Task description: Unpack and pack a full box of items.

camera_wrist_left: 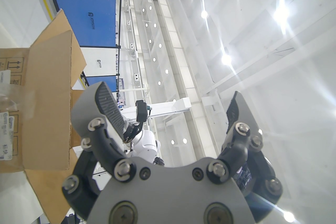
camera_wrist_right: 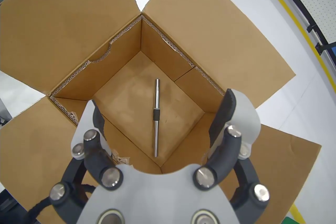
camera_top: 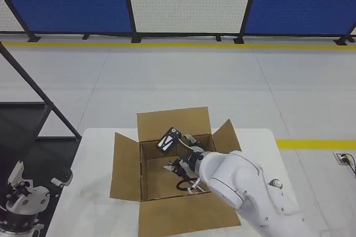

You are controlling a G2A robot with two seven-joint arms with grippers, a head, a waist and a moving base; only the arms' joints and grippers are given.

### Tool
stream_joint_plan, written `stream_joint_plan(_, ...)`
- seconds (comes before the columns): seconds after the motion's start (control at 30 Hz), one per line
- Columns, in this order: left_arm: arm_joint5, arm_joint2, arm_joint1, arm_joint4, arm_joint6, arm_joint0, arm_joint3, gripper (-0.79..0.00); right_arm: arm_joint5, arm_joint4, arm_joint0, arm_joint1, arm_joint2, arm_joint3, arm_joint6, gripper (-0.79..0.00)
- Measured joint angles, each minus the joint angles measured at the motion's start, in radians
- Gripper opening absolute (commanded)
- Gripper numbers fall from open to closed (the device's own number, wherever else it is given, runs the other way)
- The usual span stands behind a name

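An open cardboard box [camera_top: 126, 169] stands on the white table [camera_top: 92, 195], all its flaps folded outward. Inside, on the box floor, lies a thin metal rod [camera_wrist_right: 156, 114] with a black band around its middle. My right gripper [camera_wrist_right: 162, 104] hangs open above the box [camera_wrist_right: 65, 25], well clear of the rod, with nothing between its fingers. From above, that right gripper [camera_top: 169, 155] is over the box's far half. My left gripper [camera_top: 38, 178] is off the table's left side, open, empty and pointing upward [camera_wrist_left: 170, 93], with a box flap [camera_wrist_left: 50, 83] beside it.
A dark metal rack [camera_top: 15, 121] stands left of the table. Blue and white partition panels [camera_top: 71, 15] line the back, with a yellow floor line [camera_top: 184, 44] before them. The floor beyond the table is open. Printed labels [camera_wrist_left: 8, 125] are stuck on the box's outer wall.
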Motion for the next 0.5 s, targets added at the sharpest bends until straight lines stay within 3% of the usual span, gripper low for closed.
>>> stream_joint_plan(0.33, 0.0, 0.0, 0.0, 0.0, 0.0, 0.0, 0.0, 0.0, -0.001, 0.002, -0.001, -0.001, -0.002, 0.002, -0.002, 0.0)
stream_joint_plan(0.5, 0.0, 0.0, 0.0, 0.0, 0.0, 0.0, 0.0, 0.0, -0.066, 0.063, 0.046, -0.032, -0.08, 0.2, -0.037, 0.0)
